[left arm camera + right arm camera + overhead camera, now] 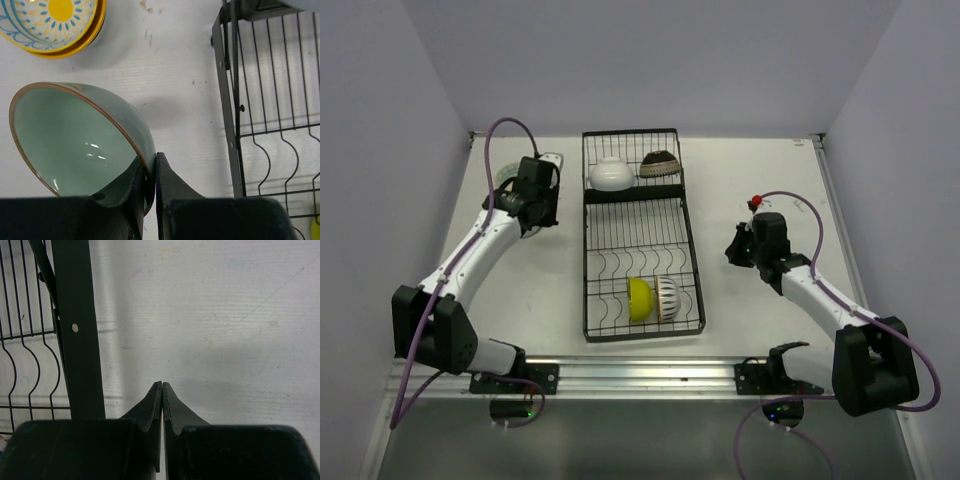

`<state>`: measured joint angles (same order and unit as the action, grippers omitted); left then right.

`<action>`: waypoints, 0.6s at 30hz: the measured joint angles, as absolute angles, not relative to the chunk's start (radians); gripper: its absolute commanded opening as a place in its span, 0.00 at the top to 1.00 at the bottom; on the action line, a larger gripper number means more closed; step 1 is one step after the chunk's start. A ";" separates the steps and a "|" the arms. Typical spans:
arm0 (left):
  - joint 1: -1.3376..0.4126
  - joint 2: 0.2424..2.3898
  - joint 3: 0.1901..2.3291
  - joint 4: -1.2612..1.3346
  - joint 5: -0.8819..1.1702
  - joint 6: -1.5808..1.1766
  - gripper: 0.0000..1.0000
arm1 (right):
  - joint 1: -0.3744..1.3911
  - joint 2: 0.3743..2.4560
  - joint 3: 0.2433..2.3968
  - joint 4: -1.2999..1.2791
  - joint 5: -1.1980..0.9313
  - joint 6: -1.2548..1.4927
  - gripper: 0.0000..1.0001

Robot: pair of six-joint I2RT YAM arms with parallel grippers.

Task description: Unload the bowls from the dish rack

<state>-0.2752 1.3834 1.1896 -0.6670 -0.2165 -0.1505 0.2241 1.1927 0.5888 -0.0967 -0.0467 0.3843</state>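
A: Starting with the left claw [152,165]. Gripping anything?

B: Yes. Clamped on the wall of a pale green bowl [75,140], with one finger inside the rim and the other outside. Tipped on its side, with the opening turned toward 9 o'clock in the left wrist view.

A: Lifted, or touching the tabletop [170,65]?

B: Lifted. Held out past the 9 to 10 o'clock side of the dish rack [227,125], clear of its frame.

A: Anything else near that bowl?

B: An orange bowl [50,20] at 11 o'clock in the same view, upright on the tabletop, with a blue and yellow pattern inside. Apart from the held one.

A: And in the rack itself?

B: Four, seen from above. In the small section at the 12 o'clock end, a white bowl [611,174] with a dark brown patterned bowl [660,164] just beside it at 3 o'clock. In the larger section near the 6 o'clock end, a yellow-green bowl [639,299] and a striped bowl [667,297], standing on edge among the curved dividers, side by side.

A: And the right claw [162,390]?

B: Closed tight, fingertips pressed together, nothing between them. Hanging over bare tabletop at 3 o'clock of the rack, with the rack's edge bar just beside it at 9 o'clock in the right wrist view.
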 measured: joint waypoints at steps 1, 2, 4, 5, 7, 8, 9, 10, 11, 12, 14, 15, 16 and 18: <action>-0.275 1.399 1.190 -0.678 -0.226 -0.144 1.00 | 0.224 1.193 0.589 -0.097 -0.047 0.384 0.97; -0.275 1.409 1.190 -0.684 -0.234 -0.140 1.00 | 0.224 1.193 0.589 -0.097 -0.047 0.384 0.97; -0.275 1.436 1.190 -0.691 -0.251 -0.133 1.00 | 0.224 1.193 0.589 -0.097 -0.047 0.384 0.97; -0.275 1.452 1.190 -0.694 -0.258 -0.128 1.00 | 0.224 1.193 0.589 -0.097 -0.047 0.384 0.97; -0.275 1.491 1.194 -0.699 -0.268 -0.119 1.00 | 0.224 1.193 0.589 -0.097 -0.048 0.384 0.97; -0.275 1.510 1.195 -0.700 -0.269 -0.115 1.00 | 0.224 1.193 0.589 -0.097 -0.048 0.384 0.97; -0.275 1.531 1.197 -0.702 -0.269 -0.112 1.00 | 0.224 1.193 0.589 -0.098 -0.048 0.384 0.97; -0.275 1.548 1.197 -0.703 -0.270 -0.111 1.00 | 0.224 1.193 0.589 -0.098 -0.048 0.384 0.96; -0.275 1.567 1.198 -0.705 -0.270 -0.110 1.00 | 0.224 1.193 0.589 -0.098 -0.048 0.384 0.96; -0.275 1.584 1.199 -0.705 -0.270 -0.110 1.00 | 0.224 1.193 0.589 -0.098 -0.048 0.384 0.96; -0.275 1.608 1.198 -0.707 -0.270 -0.109 1.00 | 0.224 1.193 0.589 -0.098 -0.048 0.384 0.96; -0.275 1.615 1.199 -0.709 -0.271 -0.108 1.00 | 0.224 1.193 0.589 -0.098 -0.048 0.384 0.96; -0.275 1.619 1.198 -0.710 -0.274 -0.108 1.00 | 0.224 1.193 0.589 -0.098 -0.048 0.384 0.96; -0.275 1.620 1.198 -0.710 -0.282 -0.108 1.00 | 0.224 1.193 0.589 -0.099 -0.048 0.384 0.96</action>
